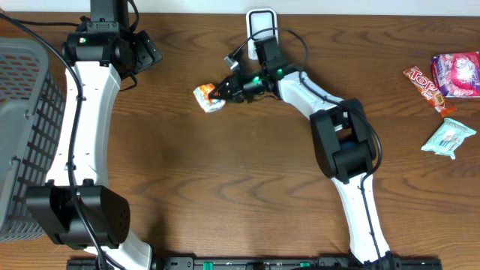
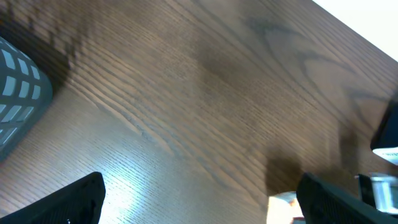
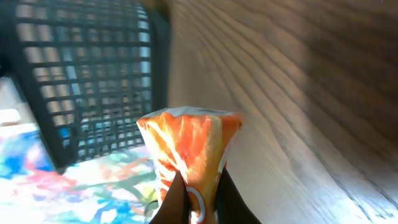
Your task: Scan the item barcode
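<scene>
The item is a small orange-and-white snack packet (image 1: 208,98) at the table's upper middle. My right gripper (image 1: 220,91) reaches left and is shut on its right end. In the right wrist view the packet (image 3: 189,146) stands up out of the gripper (image 3: 200,199), pinched between two dark fingers (image 3: 176,202). A white scanner stand (image 1: 260,21) sits at the far edge behind the right arm. My left gripper (image 1: 148,52) hovers to the packet's left, open and holding nothing. In the left wrist view the gripper (image 2: 202,204) spans bare wood, and a corner of the packet (image 2: 283,208) shows beside its right finger.
A grey mesh basket (image 1: 22,135) fills the left edge and also shows as the basket (image 3: 87,74) in the right wrist view. At the far right lie a red Top bar (image 1: 424,84), a pink packet (image 1: 459,73) and a mint-green packet (image 1: 448,139).
</scene>
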